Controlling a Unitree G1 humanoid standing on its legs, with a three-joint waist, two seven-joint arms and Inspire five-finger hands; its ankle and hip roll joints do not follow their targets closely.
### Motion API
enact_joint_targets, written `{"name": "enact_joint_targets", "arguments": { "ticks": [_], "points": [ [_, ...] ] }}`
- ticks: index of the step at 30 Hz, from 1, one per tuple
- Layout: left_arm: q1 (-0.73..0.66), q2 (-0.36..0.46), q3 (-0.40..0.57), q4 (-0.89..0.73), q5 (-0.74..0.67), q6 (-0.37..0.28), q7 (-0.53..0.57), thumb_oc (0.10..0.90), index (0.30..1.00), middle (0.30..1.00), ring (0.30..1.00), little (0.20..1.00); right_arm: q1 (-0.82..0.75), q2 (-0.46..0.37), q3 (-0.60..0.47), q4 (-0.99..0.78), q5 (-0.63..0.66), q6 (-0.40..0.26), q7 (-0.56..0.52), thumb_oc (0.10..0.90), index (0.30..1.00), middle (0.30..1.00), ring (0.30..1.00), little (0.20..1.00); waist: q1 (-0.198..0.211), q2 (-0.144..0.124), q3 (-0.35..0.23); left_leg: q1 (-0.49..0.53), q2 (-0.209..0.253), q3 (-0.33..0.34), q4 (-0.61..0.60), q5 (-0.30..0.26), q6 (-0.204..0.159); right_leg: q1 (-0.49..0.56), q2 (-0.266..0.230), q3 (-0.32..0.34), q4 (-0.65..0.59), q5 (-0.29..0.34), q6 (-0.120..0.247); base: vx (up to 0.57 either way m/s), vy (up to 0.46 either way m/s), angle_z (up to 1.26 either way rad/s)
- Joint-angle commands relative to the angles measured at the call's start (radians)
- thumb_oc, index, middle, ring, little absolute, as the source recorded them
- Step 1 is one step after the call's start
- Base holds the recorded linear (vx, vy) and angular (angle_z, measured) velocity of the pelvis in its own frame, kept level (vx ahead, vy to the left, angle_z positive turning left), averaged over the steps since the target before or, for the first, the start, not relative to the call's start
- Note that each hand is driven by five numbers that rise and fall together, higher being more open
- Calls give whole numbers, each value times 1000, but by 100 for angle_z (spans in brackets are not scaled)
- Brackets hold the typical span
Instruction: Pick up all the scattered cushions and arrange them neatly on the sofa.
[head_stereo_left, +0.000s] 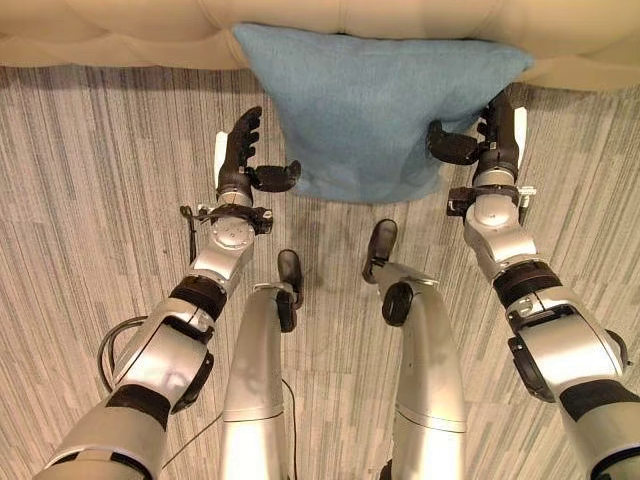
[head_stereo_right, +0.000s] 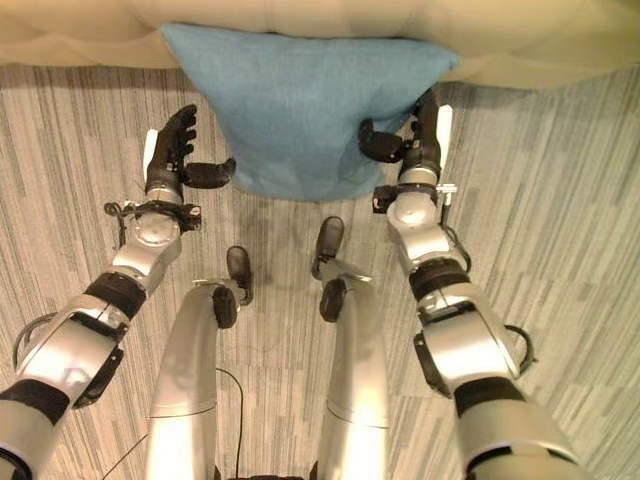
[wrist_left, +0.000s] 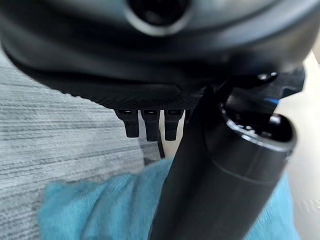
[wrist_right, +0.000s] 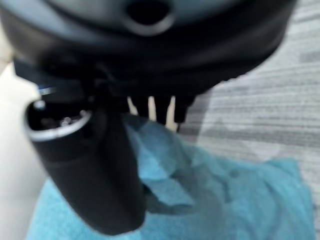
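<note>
**Blue cushion flanked by both robot hands at sofa foot**

Nearest, grey striped carpet (head_stereo_left: 90, 150) is seen, with both arms reaching forward over it.

Left robot hand (head_stereo_left: 240, 160): held beside the cushion's left lower edge, fingers straight and pointing toward the sofa, thumb stretched sideways toward the cloth. The hand is spread wide and nothing is held. The thumb tip is just beside the cushion; contact cannot be confirmed.

Right robot hand (head_stereo_left: 490, 140): set at the cushion's right edge, fingers straight, thumb turned inward over the cloth. It is likewise wide and nothing is gripped; the thumb appears to touch or nearly touch the fabric.

Cushion (head_stereo_left: 375, 105): a blue woven cushion stands on the carpet between the two hands, leaning against the sofa front. The cloth creases in the right wrist view, so it is judged soft, light and yielding, not fragile, and unlikely to slip, given the coarse weave. A two-sided hold at the left and right edges is judged best; a one-corner pinch would let it sag.

Farthest, the cream sofa (head_stereo_left: 120, 35) runs across the scene.
</note>
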Motion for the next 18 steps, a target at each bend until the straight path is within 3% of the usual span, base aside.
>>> {"name": "enact_joint_targets", "arguments": {
  "ticks": [1, 2, 3, 4, 5, 13, 18],
  "points": [
    [21, -49, 9, -49, 14, -50, 32, 800, 900, 900, 900, 900, 30, 89, 86, -44, -5, -68, 11, 800, 900, 900, 900, 900, -9, 24, -162, -92, -3, -77, -83, 88, -33, 50, -3, 50, 40, -131, 92, 38, 12, -6],
    [1, -64, 0, -52, 14, -53, 34, 800, 900, 900, 900, 900, 14, 101, 102, -54, -8, -72, 16, 620, 629, 629, 629, 629, -10, 24, -163, -103, -2, -78, -69, 83, -31, 36, -1, 53, 52, -131, 93, 35, 6, -7],
    [-15, -77, -9, -57, 19, -53, 37, 756, 834, 834, 834, 834, 2, 111, 114, -70, -10, -77, 17, 485, 427, 427, 427, 427, -12, 23, -167, -109, -3, -79, -64, 80, -30, 31, 0, 53, 54, -132, 93, 23, 9, -9],
    [-31, -85, -14, -65, 27, -53, 42, 453, 380, 380, 380, 380, -8, 122, 122, -88, -13, -83, 17, 400, 300, 300, 300, 300, -15, 21, -170, -111, 0, -77, -61, 79, -30, 30, 0, 53, 54, -130, 95, 19, 10, -9],
    [-52, -106, -18, -82, 31, -58, 51, 400, 300, 300, 300, 300, -11, 144, 125, -130, -8, -100, 19, 400, 300, 300, 300, 300, -21, 18, -179, -108, -1, -77, -67, 76, -28, 32, 4, 53, 46, -128, 97, 10, 8, -10],
    [-16, -93, 23, -211, 43, -78, 63, 400, 300, 300, 300, 300, 85, 143, 75, -297, -27, -154, 38, 400, 300, 300, 300, 300, -42, 20, -222, -44, -3, -65, -143, 88, -38, 90, 23, 43, -25, -106, 108, -1, -3, -5],
    [117, -83, 92, -358, 66, -95, 62, 400, 300, 300, 300, 300, 223, 130, 20, -432, -91, -163, 61, 400, 300, 300, 300, 300, -46, 27, -242, 127, 6, -69, -291, 112, -54, 246, 28, 28, -141, -89, 125, -14, -13, -4]
  ]
}}
